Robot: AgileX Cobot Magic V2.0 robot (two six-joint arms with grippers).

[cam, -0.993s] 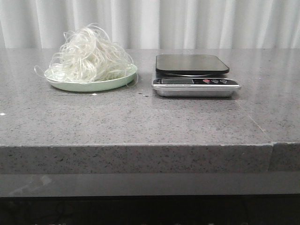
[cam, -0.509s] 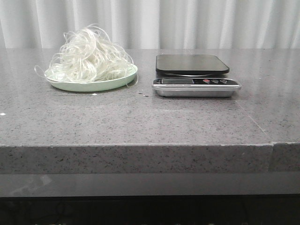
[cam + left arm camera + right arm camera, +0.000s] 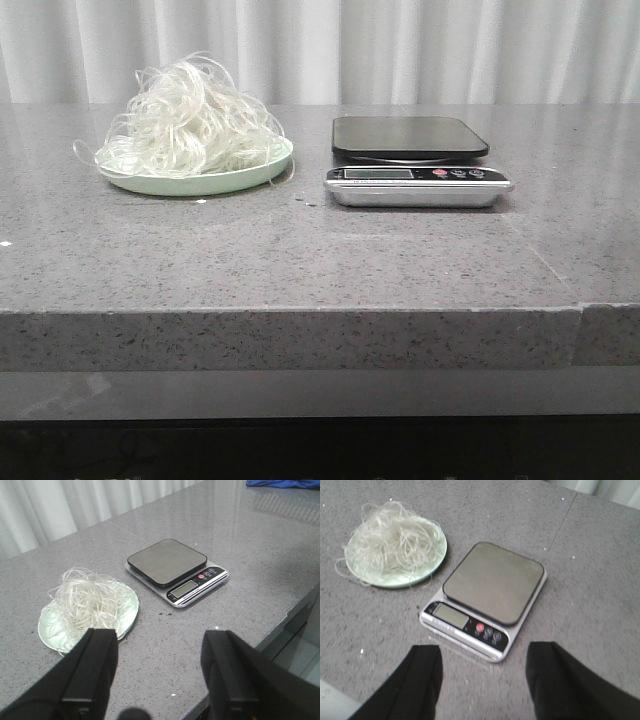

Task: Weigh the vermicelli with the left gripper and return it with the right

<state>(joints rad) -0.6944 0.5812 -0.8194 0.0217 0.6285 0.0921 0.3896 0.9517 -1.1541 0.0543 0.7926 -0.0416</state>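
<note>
The vermicelli [image 3: 190, 125], a fluffy tangle of whitish strands, lies heaped on a pale green plate [image 3: 230, 180] at the back left of the grey table. It also shows in the left wrist view [image 3: 90, 600] and the right wrist view [image 3: 392, 537]. A kitchen scale [image 3: 412, 160] with a bare dark platform stands to its right. My left gripper [image 3: 159, 645] is open and empty, above the table near the front edge, short of the plate. My right gripper [image 3: 482, 670] is open and empty, above the table in front of the scale [image 3: 487, 597]. Neither gripper shows in the front view.
The table's front edge [image 3: 300, 312] runs across the front view, with a seam [image 3: 580, 310] at the right. A white curtain [image 3: 320, 50] hangs behind the table. A blue cloth [image 3: 285, 484] lies at the far corner in the left wrist view.
</note>
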